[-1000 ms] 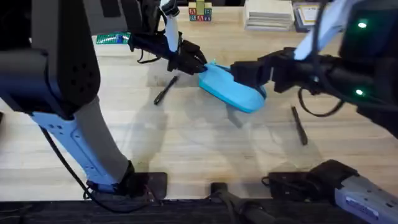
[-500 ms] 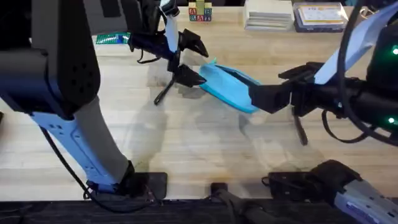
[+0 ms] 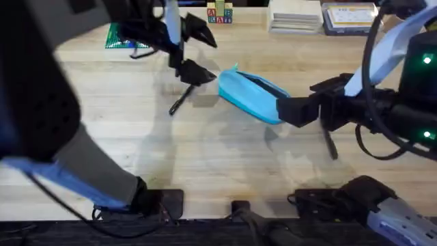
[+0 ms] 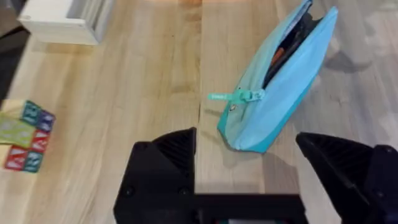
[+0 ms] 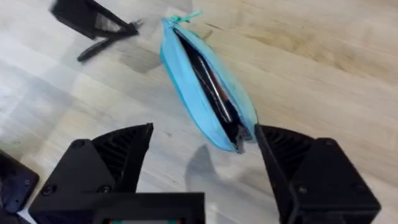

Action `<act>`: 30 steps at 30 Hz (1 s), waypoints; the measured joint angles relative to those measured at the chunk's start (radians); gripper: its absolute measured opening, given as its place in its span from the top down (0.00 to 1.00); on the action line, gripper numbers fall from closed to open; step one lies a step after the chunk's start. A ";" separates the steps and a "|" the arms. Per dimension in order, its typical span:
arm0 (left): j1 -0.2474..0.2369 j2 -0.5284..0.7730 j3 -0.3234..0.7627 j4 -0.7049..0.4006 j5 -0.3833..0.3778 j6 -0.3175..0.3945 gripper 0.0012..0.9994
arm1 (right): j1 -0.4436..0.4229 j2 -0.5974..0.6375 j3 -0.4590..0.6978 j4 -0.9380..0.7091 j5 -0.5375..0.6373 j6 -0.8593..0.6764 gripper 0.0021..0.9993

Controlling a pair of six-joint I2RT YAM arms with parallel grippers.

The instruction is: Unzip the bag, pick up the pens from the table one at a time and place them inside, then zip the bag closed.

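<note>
The light blue bag lies on the table with its zipper open; dark pens and something orange show inside. Its pull tab points toward my left gripper, which hovers open just off the bag's left end. My right gripper is open at the bag's right end, with that end lying below and beyond its fingertips, untouched. One black pen lies left of the bag. Another pen lies on the right, partly under my right arm.
Alphabet blocks, a white stack of books and a case line the far edge. A green item sits at the back left. The near half of the table is bare wood.
The left gripper was closed on the bag's left end a second ago and has since let go; the right gripper was already open. The right one drew back rightward; the left one opened and pulled back and left. The bag lies flatter.
</note>
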 joint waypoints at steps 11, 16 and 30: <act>0.032 -0.213 0.008 -0.287 -0.124 -0.005 0.01 | 0.000 0.000 0.000 -0.010 0.019 -0.112 0.96; 0.032 -0.288 0.008 -0.319 -0.163 -0.090 0.01 | 0.000 0.000 0.000 -0.021 0.020 -0.154 0.97; 0.032 -0.470 0.008 -0.331 -0.305 -0.522 0.01 | 0.000 0.000 0.000 -0.103 0.021 -0.393 0.97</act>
